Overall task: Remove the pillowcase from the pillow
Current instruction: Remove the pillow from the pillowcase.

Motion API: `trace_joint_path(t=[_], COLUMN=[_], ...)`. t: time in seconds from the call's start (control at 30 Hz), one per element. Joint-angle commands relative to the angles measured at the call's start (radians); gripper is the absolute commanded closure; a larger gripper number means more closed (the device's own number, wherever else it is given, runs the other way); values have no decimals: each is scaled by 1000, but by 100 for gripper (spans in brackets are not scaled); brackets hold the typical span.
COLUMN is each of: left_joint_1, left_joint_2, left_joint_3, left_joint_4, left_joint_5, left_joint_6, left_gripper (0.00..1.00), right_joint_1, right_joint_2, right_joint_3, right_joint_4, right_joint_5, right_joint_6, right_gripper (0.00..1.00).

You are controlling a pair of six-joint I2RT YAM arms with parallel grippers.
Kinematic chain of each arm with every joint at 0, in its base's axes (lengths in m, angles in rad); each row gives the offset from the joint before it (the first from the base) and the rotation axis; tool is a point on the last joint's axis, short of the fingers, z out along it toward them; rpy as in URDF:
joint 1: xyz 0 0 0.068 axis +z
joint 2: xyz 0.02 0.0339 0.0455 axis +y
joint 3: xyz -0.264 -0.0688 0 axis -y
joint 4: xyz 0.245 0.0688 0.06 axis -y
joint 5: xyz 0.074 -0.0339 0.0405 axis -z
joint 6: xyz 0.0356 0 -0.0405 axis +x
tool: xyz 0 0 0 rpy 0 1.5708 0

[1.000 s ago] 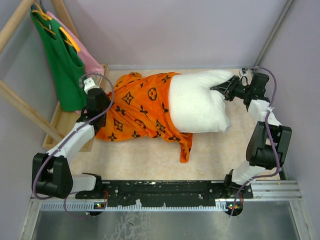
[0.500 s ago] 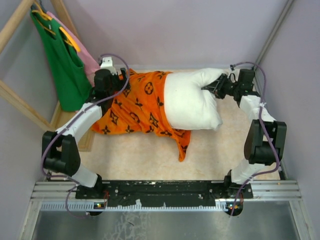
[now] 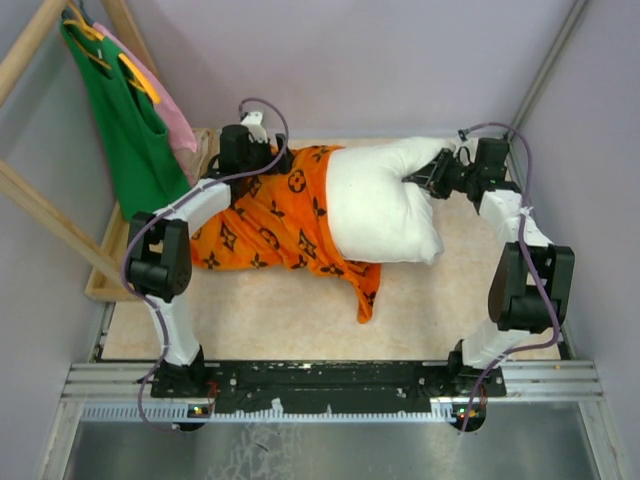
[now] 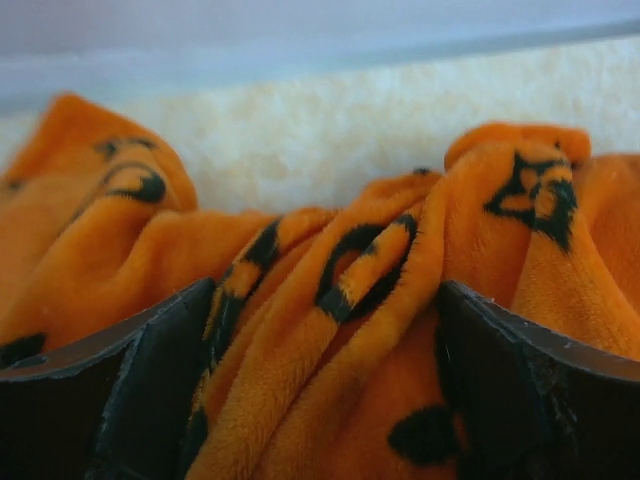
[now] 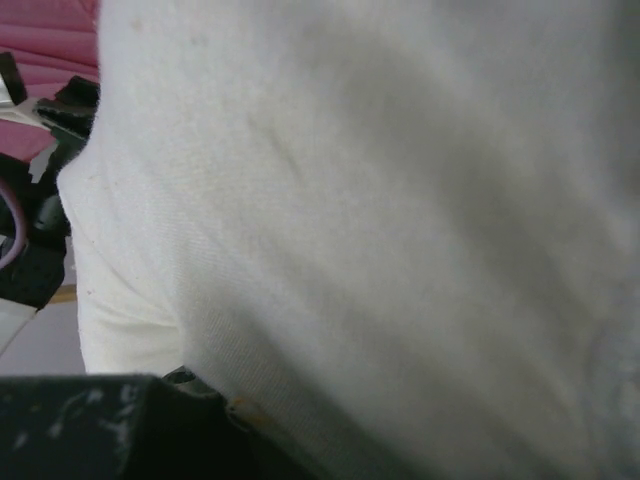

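The orange pillowcase (image 3: 275, 220) with black motifs covers the left half of the white pillow (image 3: 380, 210); the pillow's right half lies bare on the beige mat. My left gripper (image 3: 266, 160) sits at the case's far back-left end. In the left wrist view its fingers (image 4: 150, 380) stand wide apart, open, with loose folds of pillowcase (image 4: 330, 300) between them. My right gripper (image 3: 424, 180) is shut on the pillow's far right corner and dents it. White pillow (image 5: 380, 200) cloth fills the right wrist view, with one dark finger (image 5: 100, 430) low at the left.
A green tank top (image 3: 125, 120) and a pink garment (image 3: 180, 125) hang from a wooden rack (image 3: 50, 215) at the back left, close to my left arm. Purple walls close in the back and right. A tail of the case droops toward the front (image 3: 368, 295).
My left arm swung from the case's left edge up to its far back end, and its gripper opened. The pillow and case shifted slightly left with my right gripper.
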Motion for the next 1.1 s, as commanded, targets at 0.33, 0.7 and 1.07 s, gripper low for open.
trace_joint_path(t=[0.33,0.7,1.07], left_joint_1=[84,215,-98], left_joint_2=[-68,-304,-495], left_joint_3=[-179,-386,-184], left_joint_4=[-82,-63,-263], left_joint_5=[-394,-531,-193], left_joint_6=[-127,-169,96], left_gripper=[94,100,0], right_joint_1=[-161,-319,-215], right_joint_2=[-149,-194,-238], right_joint_3=[-127,-288,-158], right_joint_4=[370,531,242], right_joint_5=[-36,0,144], right_joint_6=[254,409,168], right_gripper=[100,100,100])
